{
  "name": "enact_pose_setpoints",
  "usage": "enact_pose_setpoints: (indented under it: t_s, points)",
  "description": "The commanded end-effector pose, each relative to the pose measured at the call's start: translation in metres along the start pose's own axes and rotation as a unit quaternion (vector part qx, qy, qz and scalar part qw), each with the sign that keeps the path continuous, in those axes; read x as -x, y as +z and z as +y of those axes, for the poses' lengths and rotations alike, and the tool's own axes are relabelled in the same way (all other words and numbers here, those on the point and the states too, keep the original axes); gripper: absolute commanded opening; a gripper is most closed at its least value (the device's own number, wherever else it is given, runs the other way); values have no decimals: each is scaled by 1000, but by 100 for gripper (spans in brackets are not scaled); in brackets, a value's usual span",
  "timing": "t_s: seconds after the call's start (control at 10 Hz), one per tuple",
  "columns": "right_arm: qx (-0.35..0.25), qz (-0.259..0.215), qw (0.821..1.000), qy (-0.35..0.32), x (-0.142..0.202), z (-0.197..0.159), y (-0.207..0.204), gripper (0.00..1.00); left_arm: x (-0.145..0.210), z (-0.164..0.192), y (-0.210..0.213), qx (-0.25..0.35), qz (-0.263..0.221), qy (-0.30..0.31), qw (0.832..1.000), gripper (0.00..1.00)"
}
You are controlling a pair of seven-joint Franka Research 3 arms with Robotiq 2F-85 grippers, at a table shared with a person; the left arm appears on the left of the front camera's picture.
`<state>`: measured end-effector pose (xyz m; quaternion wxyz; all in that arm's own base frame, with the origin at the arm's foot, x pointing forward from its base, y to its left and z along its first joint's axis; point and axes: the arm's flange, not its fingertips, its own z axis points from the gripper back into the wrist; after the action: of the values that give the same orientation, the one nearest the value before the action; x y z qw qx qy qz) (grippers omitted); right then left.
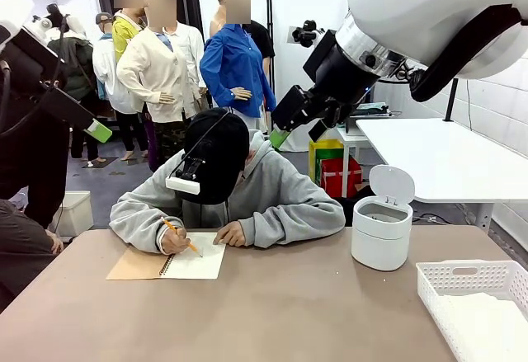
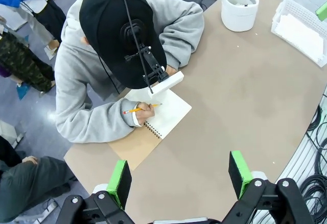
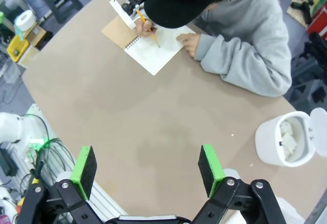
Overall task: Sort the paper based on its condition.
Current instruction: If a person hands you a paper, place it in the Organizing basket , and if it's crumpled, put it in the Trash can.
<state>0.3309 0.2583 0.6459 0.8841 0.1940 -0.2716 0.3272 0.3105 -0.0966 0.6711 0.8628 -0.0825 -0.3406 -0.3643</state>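
White crumpled paper wads [image 3: 287,137] lie inside the open white bin [image 3: 265,147]. Smooth white paper sheets [image 1: 487,329] lie flat in the white slotted basket [image 1: 462,278] at the table's right front, and the same sheets [image 2: 305,34] appear in the left wrist view. My left gripper [image 2: 180,178] hangs high above the table's near left, open with nothing between its green pads. My right gripper [image 3: 147,170] is also raised over the table's middle, open and holding nothing. In the front view the left gripper [image 1: 92,127] is up at the left and the right gripper [image 1: 285,127] is above the person.
A person in a grey hoodie and black cap leans over the far edge, writing with a pencil [image 1: 180,236] in a spiral notebook [image 1: 198,261] with a brown cover. The lidded bin [image 1: 379,230] stands at the right, behind the basket.
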Motion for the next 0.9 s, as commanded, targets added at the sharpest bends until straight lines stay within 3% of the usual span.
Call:
enact_pose_setpoints:
  t_s: [0.0,0.5,0.8]
  points:
    - [8,5,1000,-7,-6,6,7,100,1,2,4,13,3,9,1000,100]
    - [9,36,999,20,-27,10,15,100,3,2,6,20,5,-1,1000,100]
    - [0,26,999,19,-22,11,15,100,2,0,2,8,5,3,1000,100]
